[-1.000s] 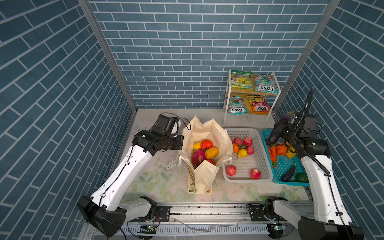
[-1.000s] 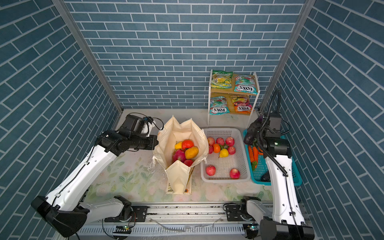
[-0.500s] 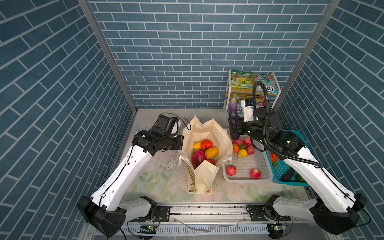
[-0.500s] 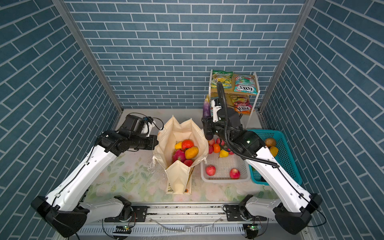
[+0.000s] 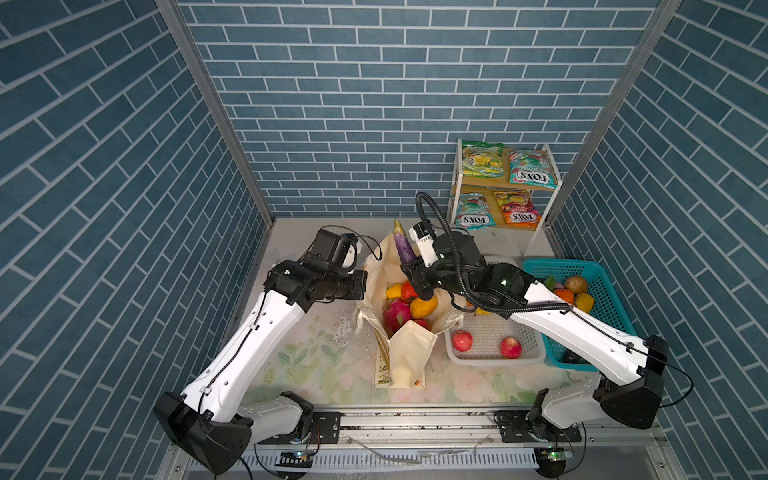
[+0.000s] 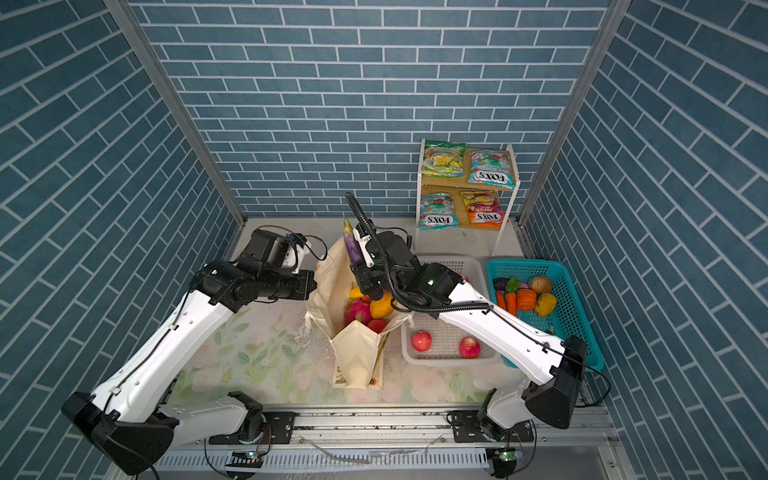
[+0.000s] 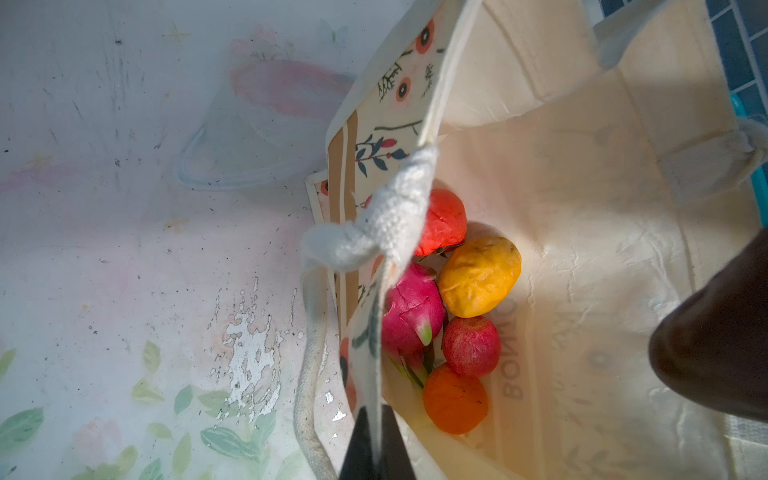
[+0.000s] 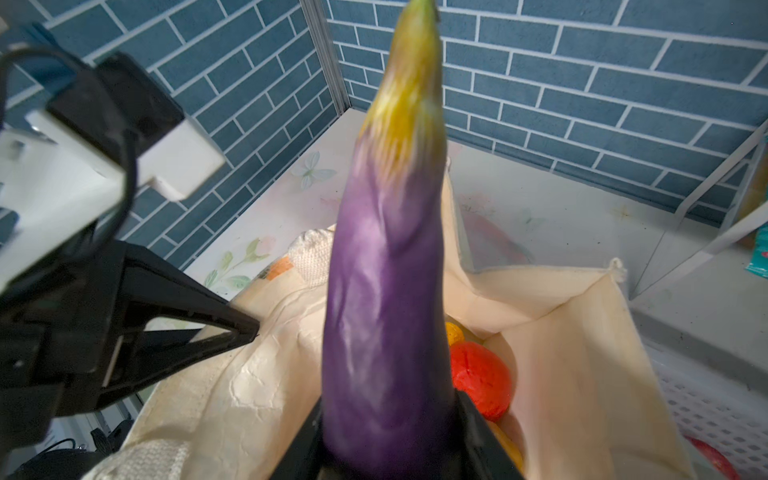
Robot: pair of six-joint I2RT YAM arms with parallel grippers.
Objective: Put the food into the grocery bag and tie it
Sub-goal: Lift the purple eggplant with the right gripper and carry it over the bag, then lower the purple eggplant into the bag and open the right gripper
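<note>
The grocery bag (image 5: 405, 357) stands upright at the centre of the tabletop (image 5: 316, 357) with its mouth open.

The left tool (image 5: 362, 284) is closed narrow on the bag's left rim. The fabric edge is pinched between its fingers (image 7: 357, 449).

The right tool (image 5: 417, 279) reaches in from the right and clamps the lower end of a purple eggplant (image 5: 404, 247). The eggplant stands nearly upright above the far part of the bag's mouth, yellow-green stem end up.

Inside the bag, a pink dragon fruit (image 7: 409, 311), a yellow fruit (image 7: 478, 276), a red apple (image 7: 471, 347) and an orange (image 7: 455, 399) lie packed together.

A white basket (image 5: 494, 360) sits just right of the bag and holds several apples (image 5: 462, 340), an orange and a yellow fruit. A teal basket (image 5: 611, 299) with vegetables sits to its right.

Behind the white basket, a shelf (image 5: 486, 185) carries four FOX'S packets (image 5: 530, 172).
</note>
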